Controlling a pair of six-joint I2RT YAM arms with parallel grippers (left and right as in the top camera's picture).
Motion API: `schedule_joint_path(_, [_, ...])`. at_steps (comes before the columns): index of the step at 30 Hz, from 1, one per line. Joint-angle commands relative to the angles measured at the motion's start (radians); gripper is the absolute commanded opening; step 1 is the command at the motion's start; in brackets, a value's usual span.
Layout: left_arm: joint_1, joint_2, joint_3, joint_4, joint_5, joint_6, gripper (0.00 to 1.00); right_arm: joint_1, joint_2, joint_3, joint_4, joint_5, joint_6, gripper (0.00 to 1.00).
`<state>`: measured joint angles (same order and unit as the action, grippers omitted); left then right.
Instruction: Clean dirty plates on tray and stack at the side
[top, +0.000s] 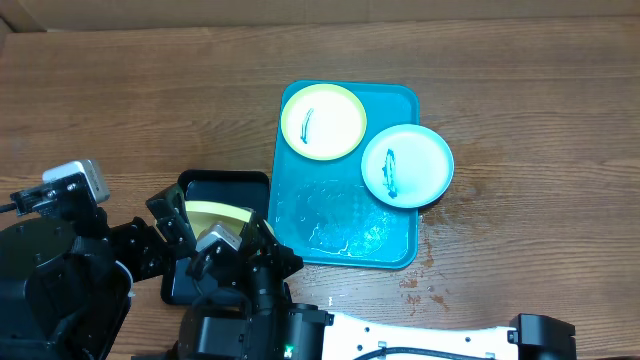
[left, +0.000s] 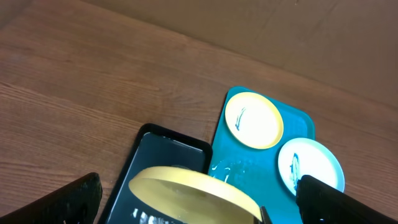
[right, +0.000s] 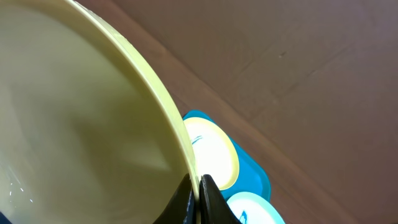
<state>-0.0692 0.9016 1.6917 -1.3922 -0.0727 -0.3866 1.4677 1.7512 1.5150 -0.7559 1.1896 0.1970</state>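
Over the black tray (top: 225, 185), clamped the tilted yellow-green plate (top: 215, 213) by its thin rim alone in the right gripper (right: 198, 183), with the left gripper (left: 199, 205) spread wide, and risked its slipping free.

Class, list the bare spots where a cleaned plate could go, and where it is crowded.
Free: the table right of the light blue plate; the turquoise tray's wet near half. Crowded: the black tray, beneath the held plate.
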Motion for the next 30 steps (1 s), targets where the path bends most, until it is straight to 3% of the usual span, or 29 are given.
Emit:
schedule_joint_path(1, [0.007, 0.001, 0.012, 0.000, -0.016, 0.005, 1.00, 0.002, -0.034, 0.029, 0.009, 0.053, 0.003, 0.04])
schedule_joint_path(15, [0.007, 0.001, 0.012, 0.000, -0.016, 0.005, 1.00, 0.001, -0.034, 0.029, 0.000, 0.059, 0.008, 0.04])
schedule_joint_path(18, [0.007, 0.001, 0.012, 0.000, -0.016, 0.005, 1.00, -0.019, -0.034, 0.029, -0.048, 0.012, 0.145, 0.04])
schedule_joint_path(24, [0.007, 0.001, 0.012, 0.000, -0.016, 0.005, 1.00, -0.241, -0.035, 0.029, -0.242, -0.430, 0.603, 0.04])
schedule_joint_path(27, [0.007, 0.001, 0.012, 0.000, -0.016, 0.005, 1.00, -0.396, -0.060, 0.032, -0.252, -0.705, 0.597, 0.04])
schedule_joint_path(30, [0.007, 0.001, 0.012, 0.000, -0.016, 0.005, 1.00, -0.582, -0.128, 0.039, -0.246, -1.043, 0.489, 0.04])
